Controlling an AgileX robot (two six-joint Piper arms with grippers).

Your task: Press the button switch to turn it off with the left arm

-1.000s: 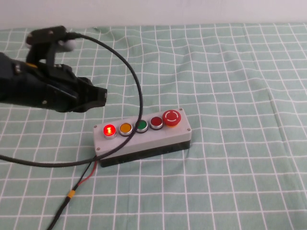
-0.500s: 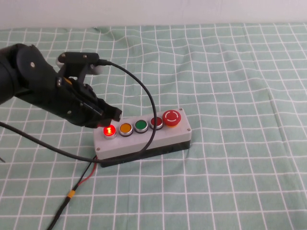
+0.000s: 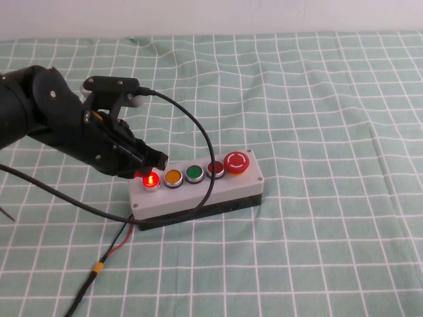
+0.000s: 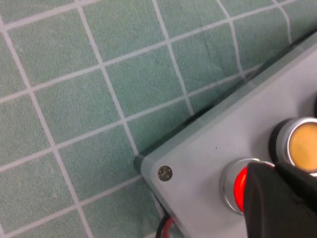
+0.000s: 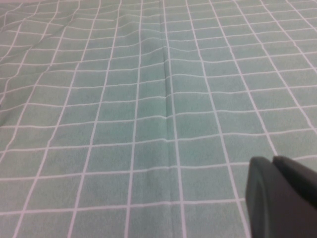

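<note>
The button switch (image 3: 151,179) is a small round red push button with a silver rim, glowing, at the left end of the grey box's (image 3: 198,193) button row. My left gripper (image 3: 156,162) is shut, its black tip right over the far edge of the button. In the left wrist view the closed tip (image 4: 277,198) covers most of the glowing button (image 4: 239,186); whether it touches cannot be told. My right gripper (image 5: 280,198) is shut over bare green cloth, away from the box and outside the high view.
The row continues with a yellow button (image 3: 173,177), a green one (image 3: 194,174), a darker red one (image 3: 215,169) and a large red mushroom button (image 3: 237,162). The arm's thick black cable (image 3: 198,132) loops over the box. Red and black wires (image 3: 109,254) trail toward the front.
My left arm has swung right and down from the left side until its tip is over the glowing red button. The button still glows.
</note>
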